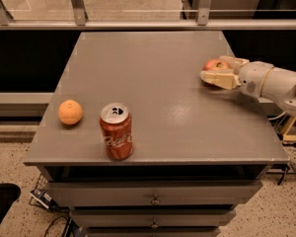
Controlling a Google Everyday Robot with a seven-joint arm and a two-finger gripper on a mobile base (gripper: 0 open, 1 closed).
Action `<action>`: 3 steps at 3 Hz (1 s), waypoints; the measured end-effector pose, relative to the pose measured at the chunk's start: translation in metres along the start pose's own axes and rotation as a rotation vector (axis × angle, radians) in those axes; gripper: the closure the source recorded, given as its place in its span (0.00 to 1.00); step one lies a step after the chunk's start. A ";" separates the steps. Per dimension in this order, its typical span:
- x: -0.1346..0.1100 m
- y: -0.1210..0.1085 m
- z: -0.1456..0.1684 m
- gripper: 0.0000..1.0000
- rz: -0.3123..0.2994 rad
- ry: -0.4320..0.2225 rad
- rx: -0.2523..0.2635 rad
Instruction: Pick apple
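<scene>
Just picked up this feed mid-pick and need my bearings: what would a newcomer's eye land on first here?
First, the white arm reaching in from the right, with its gripper at the red apple near the right edge of the grey table. Next, the red soda can standing upright near the front edge, with an orange alone to its left.
</scene>
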State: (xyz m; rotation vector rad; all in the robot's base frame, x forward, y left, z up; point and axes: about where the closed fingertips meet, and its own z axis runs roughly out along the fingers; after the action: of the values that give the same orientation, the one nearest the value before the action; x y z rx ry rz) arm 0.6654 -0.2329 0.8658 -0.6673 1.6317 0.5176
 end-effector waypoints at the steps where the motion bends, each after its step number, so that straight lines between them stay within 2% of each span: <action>1: 0.000 0.002 0.002 0.61 0.000 0.000 -0.004; 2: -0.001 0.004 0.006 0.93 0.000 -0.001 -0.011; 3: -0.001 0.005 0.007 1.00 0.000 -0.001 -0.014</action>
State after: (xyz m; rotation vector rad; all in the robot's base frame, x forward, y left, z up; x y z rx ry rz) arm 0.6671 -0.2240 0.8656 -0.6774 1.6281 0.5293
